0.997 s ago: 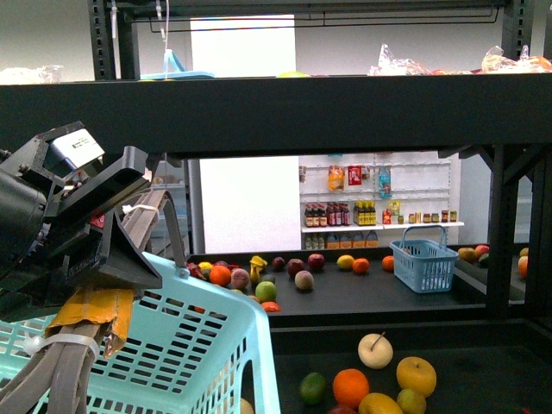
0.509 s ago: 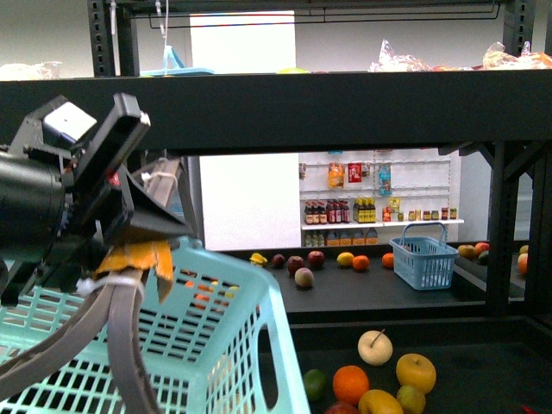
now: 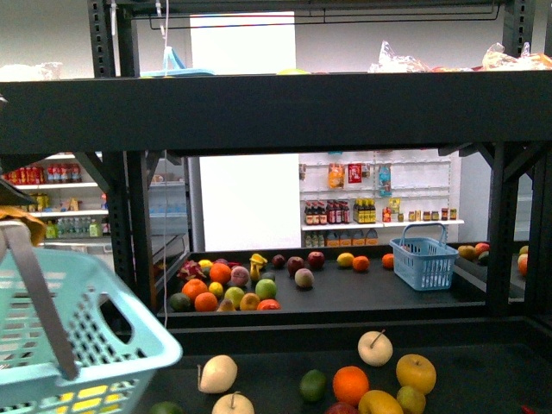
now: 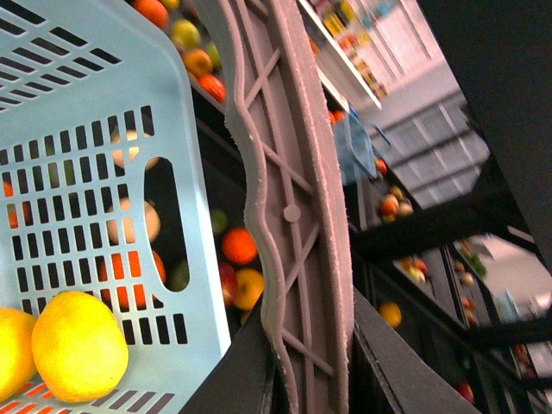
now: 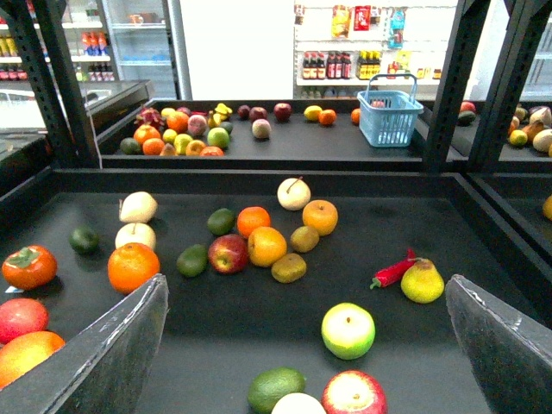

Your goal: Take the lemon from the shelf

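The shelf (image 3: 276, 112) is a black rack with fruit spread over its tray tiers. A light blue basket (image 3: 60, 328) hangs at the lower left, and my left gripper (image 4: 310, 362) is shut on its grey handle (image 4: 293, 216). Two yellow lemons (image 4: 78, 345) lie inside the basket. My right gripper (image 5: 306, 289) is open above the lower tray (image 5: 483, 250), with nothing between its fingers. Just ahead of it lie a green apple (image 5: 348, 330) and a yellow-orange fruit (image 5: 266, 246) that may be a lemon. Only the tip of my left gripper shows at the left edge of the front view.
Thick black uprights (image 3: 504, 224) flank the trays. A small blue basket (image 3: 423, 259) stands on the back tier among several fruits. A red chili (image 5: 392, 271) and a yellow pear (image 5: 422, 281) lie on the lower tray.
The basket has dropped to the lower left of the front view. My left arm is almost out of sight, and the fruit on the left of both tiers is uncovered.
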Controlling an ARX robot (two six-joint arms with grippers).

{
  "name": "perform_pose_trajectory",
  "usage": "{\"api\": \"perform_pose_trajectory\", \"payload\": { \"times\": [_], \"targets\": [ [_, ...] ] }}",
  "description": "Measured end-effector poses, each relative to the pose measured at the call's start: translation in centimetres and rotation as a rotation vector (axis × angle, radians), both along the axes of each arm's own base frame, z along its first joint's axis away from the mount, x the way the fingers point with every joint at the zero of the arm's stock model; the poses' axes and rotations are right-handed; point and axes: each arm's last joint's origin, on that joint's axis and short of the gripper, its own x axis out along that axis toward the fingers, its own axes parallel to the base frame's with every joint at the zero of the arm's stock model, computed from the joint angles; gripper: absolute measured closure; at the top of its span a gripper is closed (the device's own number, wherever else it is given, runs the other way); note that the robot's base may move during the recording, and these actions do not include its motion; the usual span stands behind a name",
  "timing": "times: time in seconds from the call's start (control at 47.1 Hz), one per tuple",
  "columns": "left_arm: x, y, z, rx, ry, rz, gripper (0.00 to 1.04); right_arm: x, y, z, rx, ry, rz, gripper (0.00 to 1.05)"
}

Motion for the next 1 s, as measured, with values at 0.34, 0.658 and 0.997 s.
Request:
{"api": "perform_pose_trajectory", "payload": {
  "times": [0.34,0.658,0.997],
  "targets": [
    [0.4,8.6,-0.7,-0.182,0.010,0.394,0.93,0.0,0.0,0.0,0.000,0.000,0.000,0.08],
    [2.4,15.6,-0.3,-0.400,-0.153,0.542,0.95,0.0,0.0,0.0,0.000,0.000,0.000,0.08],
    [3.0,20.1,-1.6,-0.472,-0.344,0.612,0.95,0.0,0.0,0.0,0.000,0.000,0.000,0.08]
  ]
}}
